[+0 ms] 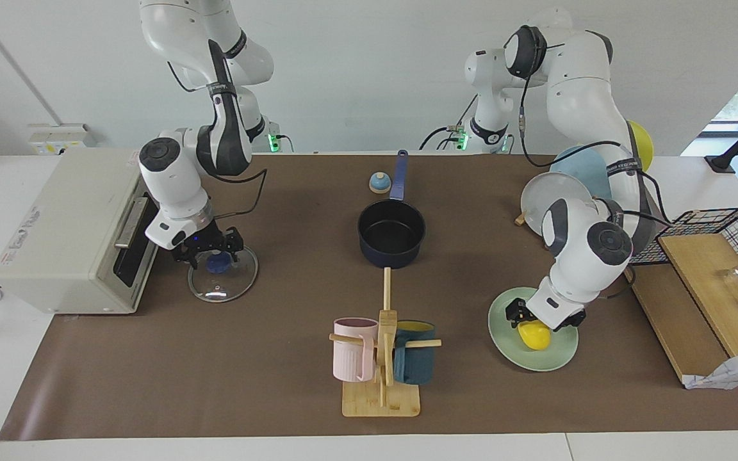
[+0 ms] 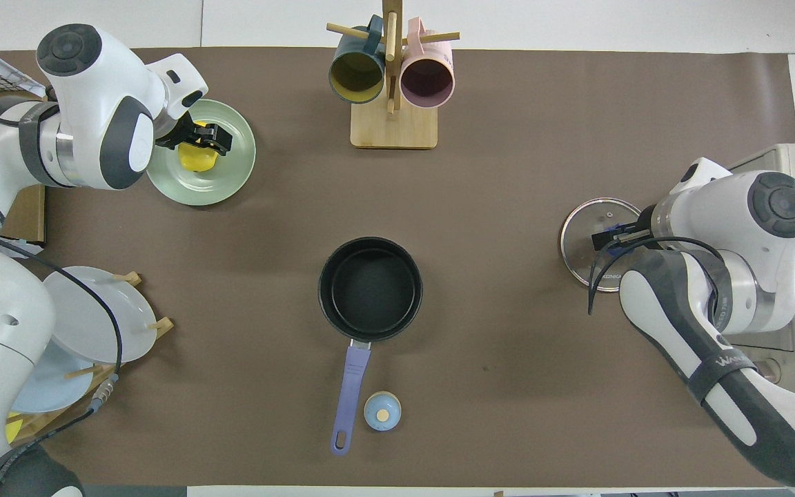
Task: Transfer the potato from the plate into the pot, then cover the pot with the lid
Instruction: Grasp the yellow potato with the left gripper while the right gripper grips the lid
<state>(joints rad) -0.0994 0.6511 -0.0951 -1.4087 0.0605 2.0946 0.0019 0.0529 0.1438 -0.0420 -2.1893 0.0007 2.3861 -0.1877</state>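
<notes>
**Potato on the mint plate, both grippers low over their targets**

The potato [image 1: 533,335] is a glossy, lumpy yellow oval lying on the pale mint-green plate [image 1: 558,358], which sits toward the left arm's end of the table, about level with the mug stand. I see my left arm folded down steeply from its base, wrist bent so the left gripper [image 1: 521,315] points down at the potato's top. Its black fingers are spread apart on either side of the potato, not yet clenched on it; I cannot tell whether they touch it.

The pot [image 1: 391,234] stands mid-table, dark navy outside and matte black inside, round and empty, its long straight blue handle pointing toward the robots. A small blue-and-tan dome bell [image 1: 379,183] sits beside that handle.

Toward the right arm's end, the lid [image 1: 223,274] lies flat on the brown mat: clear glass, thin metal rim, blue knob at its centre. My right arm bends down at the elbow, and the right gripper [image 1: 207,251] hangs low over the knob with its fingers released and straddling it. Just beside the lid stands a boxy cream toaster oven [image 1: 61,230].

A wooden stand [image 1: 382,378] with a ribbed pink mug [image 1: 353,349] and a dark teal mug [image 1: 415,360] sits farther from the robots than the pot.
</notes>
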